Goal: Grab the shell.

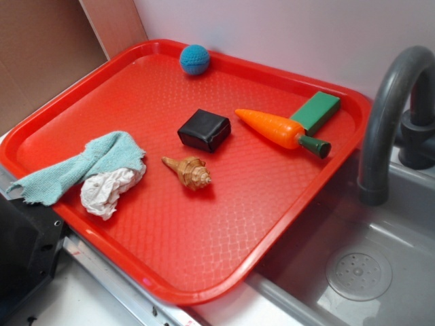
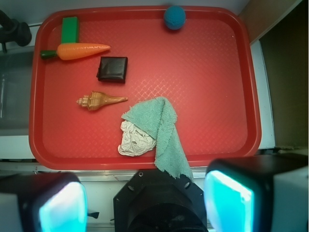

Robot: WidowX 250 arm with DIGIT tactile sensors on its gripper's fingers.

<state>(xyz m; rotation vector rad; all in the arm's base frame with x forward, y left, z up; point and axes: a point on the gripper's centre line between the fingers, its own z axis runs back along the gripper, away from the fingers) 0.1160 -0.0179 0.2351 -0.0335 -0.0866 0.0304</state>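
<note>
Pincer fingers (image 2: 60, 208) fill the bottom of the wrist view, blurred, pale blue on their inner faces, spread wide with nothing between them; the pincer (image 2: 145, 205) hangs high above the near rim of the red tray (image 2: 217, 96). Shell (image 2: 100, 101): tan, ridged spiral, lying on its side on the tray, ahead of the pincer and toward its left finger, well apart from both. Black block (image 2: 113, 69) sits just beyond the shell; green cloth (image 2: 161, 130) and paper wad (image 2: 135, 140) lie beside its pointed end, not touching. Handling, judged: light, rigid, hard and somewhat slippery, prone to roll. Best hold is across the broad ridged body (image 1: 194, 174), not the thin tapered tip (image 1: 168, 161), which could skid out or chip.
</note>
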